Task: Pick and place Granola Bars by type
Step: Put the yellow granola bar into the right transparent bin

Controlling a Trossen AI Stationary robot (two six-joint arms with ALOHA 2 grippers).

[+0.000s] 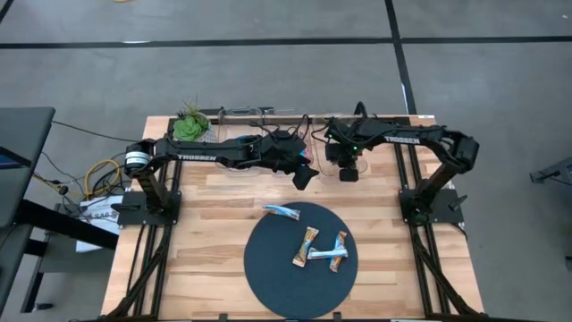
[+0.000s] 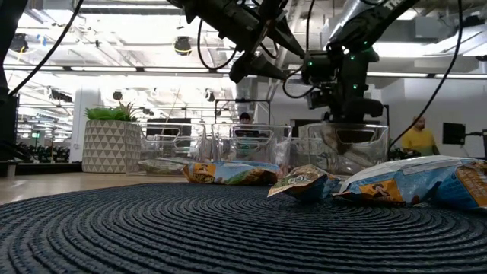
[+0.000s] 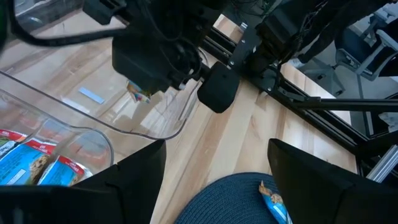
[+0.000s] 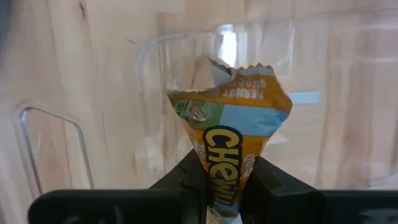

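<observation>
An orange granola bar [image 4: 227, 149] stands pinched by its lower end in the right end effector [image 4: 224, 186], held over a clear bin [image 4: 186, 56] at the worktop's [image 1: 214, 192] far edge, presumably for dropping with its kind. Going left to right, the left end effector [image 1: 304, 176] hovers wide and empty near the bins, and 4 bars [image 1: 308, 246] wait on the dark mat [image 1: 268, 268].

Bright even overhead light, soft shadows, blurred foreground mat [image 2: 152, 236], ceiling glare
</observation>
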